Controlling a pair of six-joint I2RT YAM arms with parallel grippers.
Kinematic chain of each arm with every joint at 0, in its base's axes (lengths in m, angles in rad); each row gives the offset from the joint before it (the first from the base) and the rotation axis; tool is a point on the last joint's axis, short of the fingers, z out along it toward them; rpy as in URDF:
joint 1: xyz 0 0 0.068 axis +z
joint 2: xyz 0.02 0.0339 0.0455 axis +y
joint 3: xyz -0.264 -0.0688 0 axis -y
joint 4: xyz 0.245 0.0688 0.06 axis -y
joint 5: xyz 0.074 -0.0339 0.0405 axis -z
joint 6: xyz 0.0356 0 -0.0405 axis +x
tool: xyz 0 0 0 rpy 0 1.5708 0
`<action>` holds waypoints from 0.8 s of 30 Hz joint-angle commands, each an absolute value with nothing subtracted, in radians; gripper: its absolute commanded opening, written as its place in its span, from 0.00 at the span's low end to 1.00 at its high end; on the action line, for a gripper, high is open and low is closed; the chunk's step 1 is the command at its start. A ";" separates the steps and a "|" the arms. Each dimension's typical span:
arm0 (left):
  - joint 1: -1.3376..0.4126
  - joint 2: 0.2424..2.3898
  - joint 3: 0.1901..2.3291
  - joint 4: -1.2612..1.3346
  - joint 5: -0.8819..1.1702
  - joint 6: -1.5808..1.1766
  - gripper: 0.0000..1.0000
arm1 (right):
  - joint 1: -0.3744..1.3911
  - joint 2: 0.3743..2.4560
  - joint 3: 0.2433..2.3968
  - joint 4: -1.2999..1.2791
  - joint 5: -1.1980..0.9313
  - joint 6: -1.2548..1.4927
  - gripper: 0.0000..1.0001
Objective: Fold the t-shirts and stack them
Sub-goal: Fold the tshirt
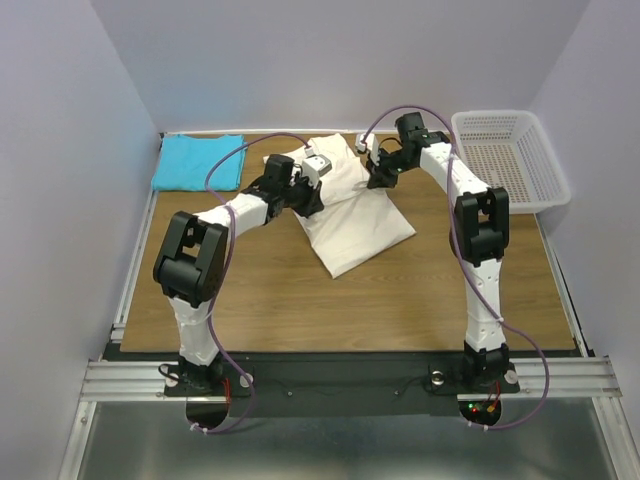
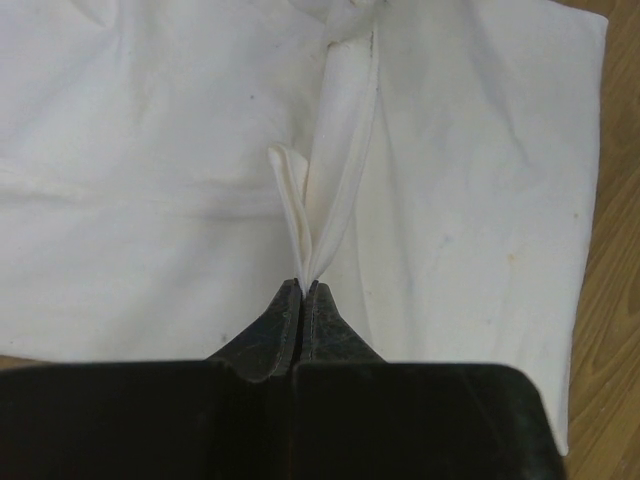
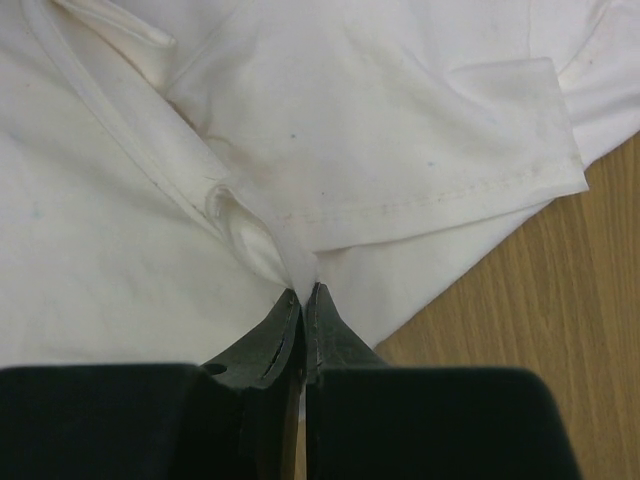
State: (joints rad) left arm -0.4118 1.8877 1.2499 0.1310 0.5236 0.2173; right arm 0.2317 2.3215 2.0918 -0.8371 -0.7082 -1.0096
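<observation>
Bolted arm bases (image 1: 195, 375) sit closest in the overhead view, at the near edge of the table (image 1: 350, 310). Both arms reach to the far half, where the cream-white t-shirt (image 1: 355, 215) lies partly folded and skewed on the wood. The turquoise t-shirt (image 1: 198, 162) lies folded flat at the far left corner, well apart from it. A white mesh basket (image 1: 510, 150) stands at the far right.

From the left wrist, the left gripper (image 2: 303, 290) has its jaws pressed together on a thin ridge of cream cloth. The ridge runs up and away from the tips over the flat body of the shirt.

From the right wrist, the right gripper (image 3: 303, 293) is likewise clamped on a pinch of the same shirt. Its pinch is just beside a stitched hem (image 3: 430, 200), near the edge where the cloth meets bare wood.

I judge the fabric light, limp and thin. It will likely sag between the two grips, crease wherever it is dragged and slide easily on the wood. Hems, seams and doubled edges look like the best holds, since the layers there are thick enough to stay in a narrow pinch. A single layer might slip out or pull only the top sheet.
</observation>
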 commanded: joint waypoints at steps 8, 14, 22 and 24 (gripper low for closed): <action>-0.380 1.928 1.325 0.115 0.534 0.239 0.00 | 0.229 2.330 2.135 -0.733 -0.652 -0.940 0.01; -0.379 1.959 1.351 0.106 0.534 0.242 0.00 | 0.230 2.336 2.135 -0.716 -0.644 -0.920 0.01; -0.374 1.967 1.377 0.109 0.526 0.241 0.00 | 0.232 2.355 2.158 -0.686 -0.629 -0.882 0.01; -0.371 1.968 1.385 0.107 0.526 0.242 0.00 | 0.235 2.365 2.166 -0.677 -0.623 -0.871 0.01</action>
